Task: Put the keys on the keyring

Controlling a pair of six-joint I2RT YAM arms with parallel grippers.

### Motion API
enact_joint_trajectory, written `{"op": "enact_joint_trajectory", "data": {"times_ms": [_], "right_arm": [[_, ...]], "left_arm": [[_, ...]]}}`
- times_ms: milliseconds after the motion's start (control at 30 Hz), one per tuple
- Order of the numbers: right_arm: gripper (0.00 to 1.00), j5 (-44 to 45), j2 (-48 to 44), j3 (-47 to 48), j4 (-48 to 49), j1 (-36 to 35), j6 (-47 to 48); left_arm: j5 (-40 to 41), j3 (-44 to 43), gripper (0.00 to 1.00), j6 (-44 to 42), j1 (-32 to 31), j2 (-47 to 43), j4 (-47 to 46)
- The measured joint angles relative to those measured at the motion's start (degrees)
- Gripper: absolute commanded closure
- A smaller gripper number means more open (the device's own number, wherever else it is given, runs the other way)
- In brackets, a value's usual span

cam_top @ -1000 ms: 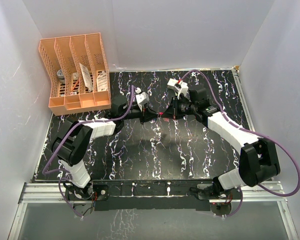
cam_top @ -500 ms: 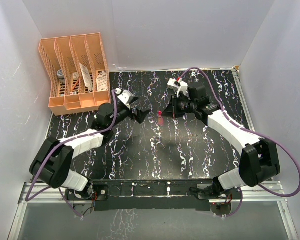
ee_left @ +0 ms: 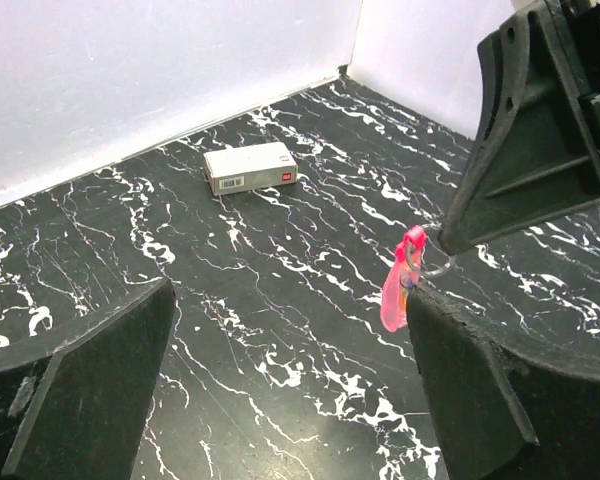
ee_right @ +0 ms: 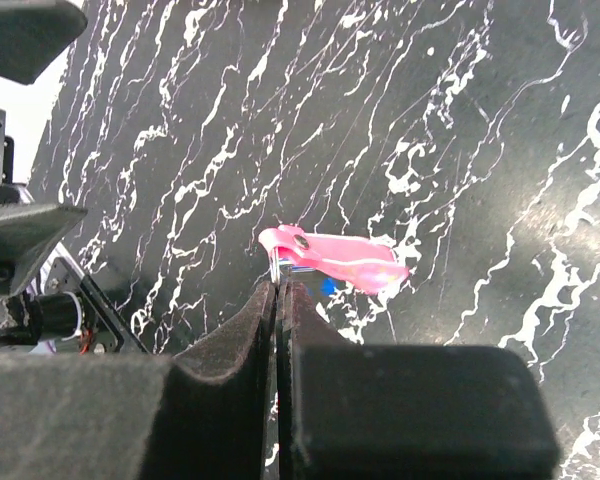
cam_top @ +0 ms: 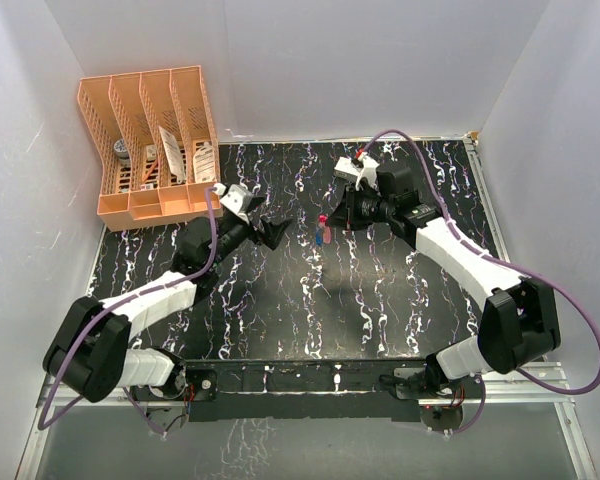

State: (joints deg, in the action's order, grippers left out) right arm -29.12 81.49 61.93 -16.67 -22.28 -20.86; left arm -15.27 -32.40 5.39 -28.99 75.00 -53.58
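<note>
My right gripper (ee_right: 280, 300) is shut on a thin metal keyring (ee_right: 277, 268), held above the table. A slim pink key (ee_right: 340, 258) hangs from the ring, and a sliver of a blue key (ee_right: 325, 285) shows behind it. From the top view both keys (cam_top: 322, 230) dangle just left of the right gripper (cam_top: 338, 222). My left gripper (cam_top: 277, 233) stands wide open a short way to their left, holding nothing. In the left wrist view the pink key (ee_left: 395, 290) and the ring (ee_left: 435, 262) hang beside my right finger (ee_left: 500, 400).
A small white box (ee_left: 250, 167) lies on the black marbled table near the back wall. An orange slotted organizer (cam_top: 150, 150) holding packets stands at the back left corner. White walls close in three sides.
My left gripper has opened wide and drawn back to the left, away from the right gripper. The keys now hang from the ring in the right gripper alone.
</note>
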Motion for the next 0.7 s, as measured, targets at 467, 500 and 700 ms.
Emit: {"op": "enact_joint_trajectory", "data": {"times_ms": [467, 500, 700], "right_arm": [[1.0, 18.8, 0.3, 5.1, 2.2, -12.5, 7.9], [1.0, 20.8, 0.0, 5.0, 2.6, -14.0, 8.7], [1.0, 28.8, -3.3, 4.9, 5.2, -20.5, 12.0]], "left_arm": [[1.4, 3.4, 0.01, 3.4, 0.0, -6.7, -0.3], [1.4, 3.4, 0.01, 3.5, 0.0, -7.0, -0.3], [1.3, 3.7, 0.02, 3.3, 0.0, -7.5, 0.0]]}}
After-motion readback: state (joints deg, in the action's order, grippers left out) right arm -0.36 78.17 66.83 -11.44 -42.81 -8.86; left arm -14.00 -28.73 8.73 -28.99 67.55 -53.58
